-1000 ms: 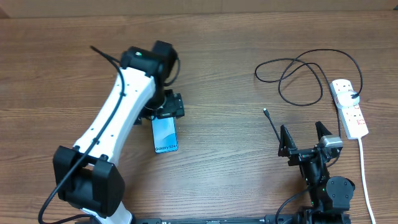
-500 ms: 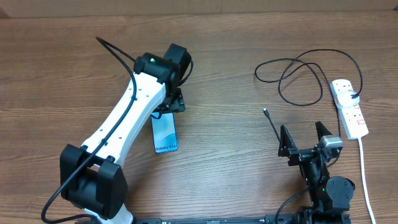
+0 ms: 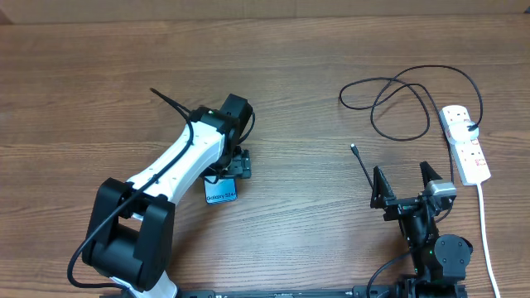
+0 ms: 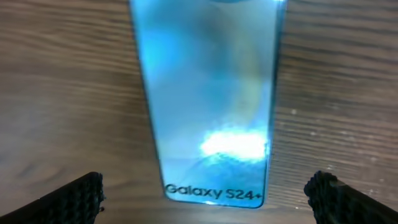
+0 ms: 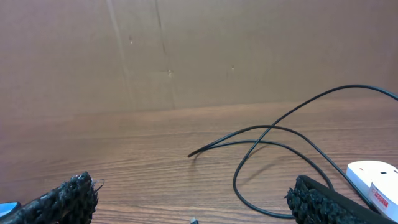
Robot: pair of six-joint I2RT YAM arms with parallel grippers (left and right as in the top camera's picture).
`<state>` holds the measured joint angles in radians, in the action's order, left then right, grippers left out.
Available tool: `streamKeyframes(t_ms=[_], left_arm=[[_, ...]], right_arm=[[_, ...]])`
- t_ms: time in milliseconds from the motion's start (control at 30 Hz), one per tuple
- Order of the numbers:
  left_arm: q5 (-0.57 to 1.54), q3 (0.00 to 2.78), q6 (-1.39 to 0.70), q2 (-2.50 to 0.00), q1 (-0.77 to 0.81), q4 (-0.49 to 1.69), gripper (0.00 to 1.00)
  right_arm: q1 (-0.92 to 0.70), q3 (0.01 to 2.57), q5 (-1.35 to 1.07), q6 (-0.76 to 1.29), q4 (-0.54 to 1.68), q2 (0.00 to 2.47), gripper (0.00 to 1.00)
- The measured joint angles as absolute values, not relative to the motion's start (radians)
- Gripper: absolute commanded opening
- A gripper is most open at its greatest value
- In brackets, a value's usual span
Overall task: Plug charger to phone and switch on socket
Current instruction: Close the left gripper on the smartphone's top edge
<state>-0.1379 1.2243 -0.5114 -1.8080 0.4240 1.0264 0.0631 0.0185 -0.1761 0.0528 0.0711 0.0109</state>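
Observation:
The phone (image 3: pixel 220 194) lies flat on the wooden table with its screen lit light blue; my left arm covers its far half. My left gripper (image 3: pixel 228 170) hangs over it, open. In the left wrist view the phone (image 4: pixel 211 93) fills the middle of the frame and its "Galaxy S24+" end sits between the two fingertips (image 4: pixel 81 196), untouched. The charger's black cable (image 3: pixel 406 99) loops at the right, its connector tip (image 3: pixel 354 148) free on the table and its plug in the socket (image 3: pixel 465 145). My right gripper (image 3: pixel 404 186) stands open just in front and to the right of that tip, holding nothing. The right wrist view shows the cable (image 5: pixel 273 134) and the socket (image 5: pixel 373 180).
The socket's thick white cord (image 3: pixel 485 232) runs down the right edge toward the front. A brown cardboard wall (image 5: pixel 186 50) closes the far side of the table. Bare wood lies between the phone and the connector tip.
My left arm has come down lower and settled over the phone, covering more of it. The right arm, cable and socket have not moved.

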Motion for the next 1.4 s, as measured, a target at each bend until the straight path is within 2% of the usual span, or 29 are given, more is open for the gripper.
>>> streamKeyframes(t_ms=[1400], left_arm=[[-0.169, 1.105, -0.538, -1.816, 0.364, 0.805, 0.99]], right_arm=[[0.063, 0.019, -0.176, 0.052, 0.072, 0.011, 1.00]])
